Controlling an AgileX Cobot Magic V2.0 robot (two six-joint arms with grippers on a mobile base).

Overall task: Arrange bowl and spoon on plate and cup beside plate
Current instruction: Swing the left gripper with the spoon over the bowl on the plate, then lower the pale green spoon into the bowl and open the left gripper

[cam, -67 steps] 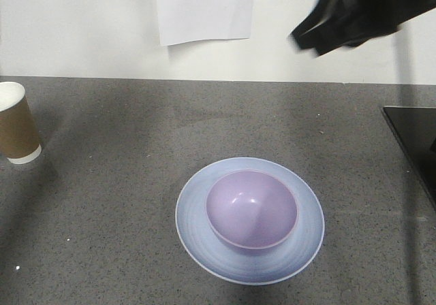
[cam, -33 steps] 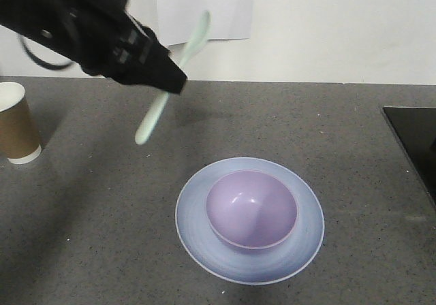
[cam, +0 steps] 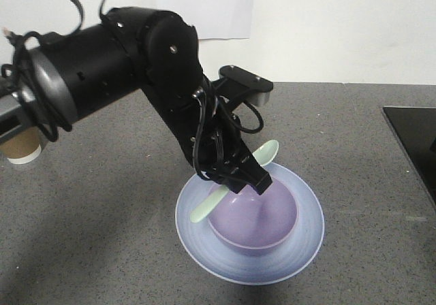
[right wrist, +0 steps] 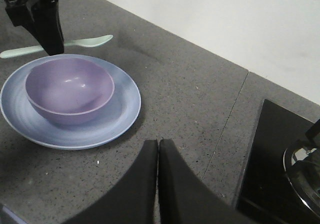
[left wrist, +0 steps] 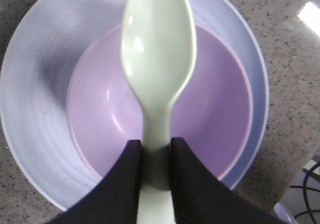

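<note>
Mint spoon [left wrist: 157, 74], clamped at its handle by the left gripper [left wrist: 152, 156], should be lowered level into the bowl [left wrist: 210, 119] before release; right gripper [right wrist: 158, 154] jaws are pressed together, empty.

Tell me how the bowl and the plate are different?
The bowl is purple, but the plate is light blue. The bowl is deep and narrower, the plate wide and shallow. The bowl sits on the plate, and the plate lies on the grey counter. Both are round.
</note>
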